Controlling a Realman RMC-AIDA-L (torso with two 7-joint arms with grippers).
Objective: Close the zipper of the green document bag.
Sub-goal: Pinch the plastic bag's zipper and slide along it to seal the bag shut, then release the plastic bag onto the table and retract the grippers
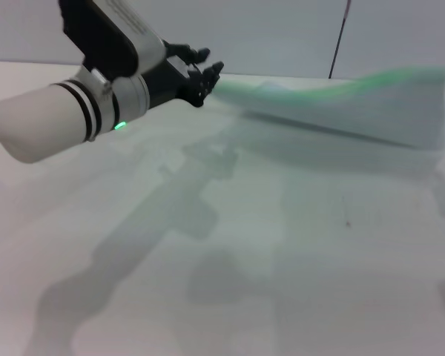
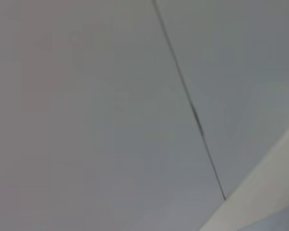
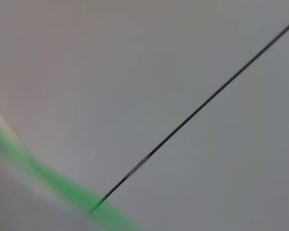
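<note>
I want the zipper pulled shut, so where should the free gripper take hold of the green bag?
Grip the bag at its raised right end, just under the green zipper, coming from the right; the left gripper is already at the other end.

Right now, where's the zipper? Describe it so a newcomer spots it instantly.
Look across the white table to the green document bag, let go and falling to the surface beyond the left gripper. The zipper is the bright green strip along its upper edge, the only vivid colour there.
</note>
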